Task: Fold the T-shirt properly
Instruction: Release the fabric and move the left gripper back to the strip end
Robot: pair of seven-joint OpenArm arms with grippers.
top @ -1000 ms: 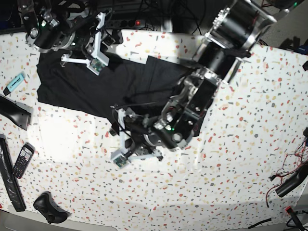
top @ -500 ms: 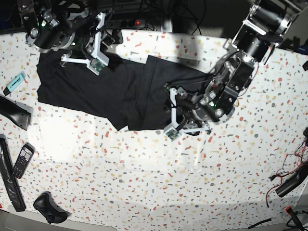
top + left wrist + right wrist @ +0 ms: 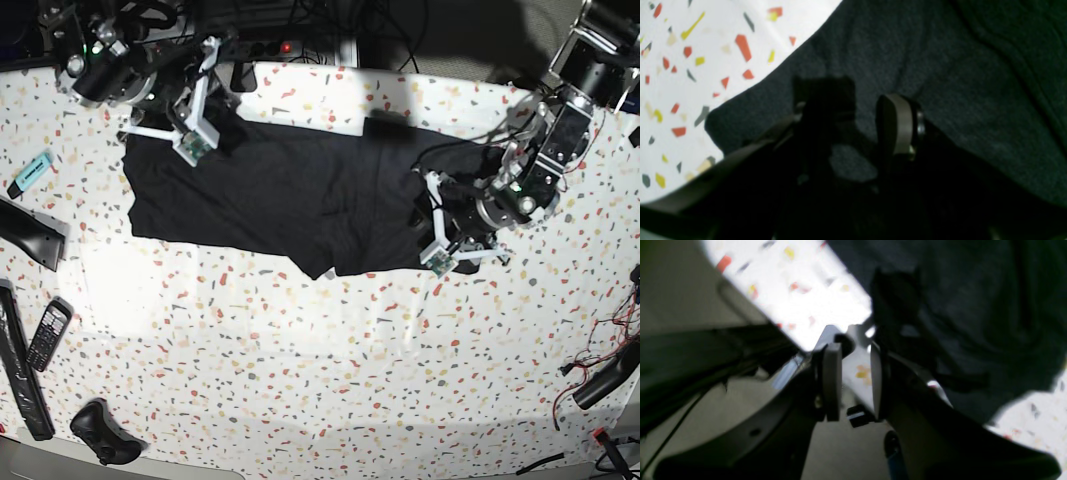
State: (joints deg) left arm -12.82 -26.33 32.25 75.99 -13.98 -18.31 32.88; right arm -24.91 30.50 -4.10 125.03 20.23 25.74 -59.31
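Base view shows the T-shirt (image 3: 290,190) spread plain side up across the speckled table (image 3: 330,380), probably flattened for folding. Each arm sits at one end, likely to stretch it. The left gripper (image 3: 857,116) presses on the cloth near its edge and drags it to the right, jaws apart, nothing between. The right gripper (image 3: 855,383) sits beside the cloth, jaws apart, empty.
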